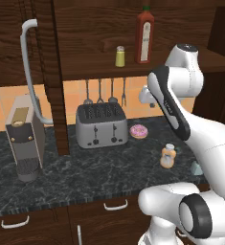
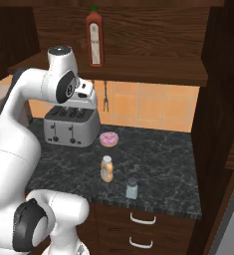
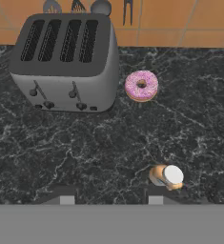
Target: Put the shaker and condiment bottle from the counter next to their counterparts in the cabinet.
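Our end effector (image 3: 107,196) hangs spread and empty above the counter (image 3: 85,152), condiment bottle (image 3: 166,177) at its four o'clock, beside one fingertip.

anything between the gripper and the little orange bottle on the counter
Nothing visible. In the hand view the small orange-amber condiment bottle with its pale cap stands just past the right fingertip on bare black marble counter; the pink-frosted donut and grey toaster sit farther back.
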### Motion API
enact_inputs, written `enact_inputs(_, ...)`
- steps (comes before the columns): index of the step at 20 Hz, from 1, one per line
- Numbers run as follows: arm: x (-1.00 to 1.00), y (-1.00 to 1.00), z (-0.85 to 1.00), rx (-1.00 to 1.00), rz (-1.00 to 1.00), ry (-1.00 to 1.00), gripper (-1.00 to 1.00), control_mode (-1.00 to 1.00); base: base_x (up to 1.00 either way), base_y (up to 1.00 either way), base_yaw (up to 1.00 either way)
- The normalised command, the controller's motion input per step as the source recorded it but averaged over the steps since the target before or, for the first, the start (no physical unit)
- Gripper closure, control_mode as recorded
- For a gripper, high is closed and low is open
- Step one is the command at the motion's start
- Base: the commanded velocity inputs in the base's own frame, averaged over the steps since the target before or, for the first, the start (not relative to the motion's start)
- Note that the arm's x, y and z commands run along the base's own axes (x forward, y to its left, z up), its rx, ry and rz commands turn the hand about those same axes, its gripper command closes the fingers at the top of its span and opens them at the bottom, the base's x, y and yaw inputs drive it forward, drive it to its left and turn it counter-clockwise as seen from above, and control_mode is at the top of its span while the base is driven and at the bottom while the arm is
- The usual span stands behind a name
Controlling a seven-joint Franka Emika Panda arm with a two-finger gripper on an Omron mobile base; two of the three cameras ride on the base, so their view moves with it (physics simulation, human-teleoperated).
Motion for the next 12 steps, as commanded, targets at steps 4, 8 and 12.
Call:
enact_inputs(4,-0.11,-0.04,0.00,-0.05,0.00,0.00,-1.00,-1.00,0.00,0.00,0.00)
enact_inputs(8,-0.24,-0.25,0.00,-0.12,0.00,0.00,-1.00,-1.00,0.00,0.00,0.00)
enact_inputs(12,-0.25,-0.23,0.00,-0.15,0.00,-0.03,-1.00,-1.00,0.00,0.00,0.00)
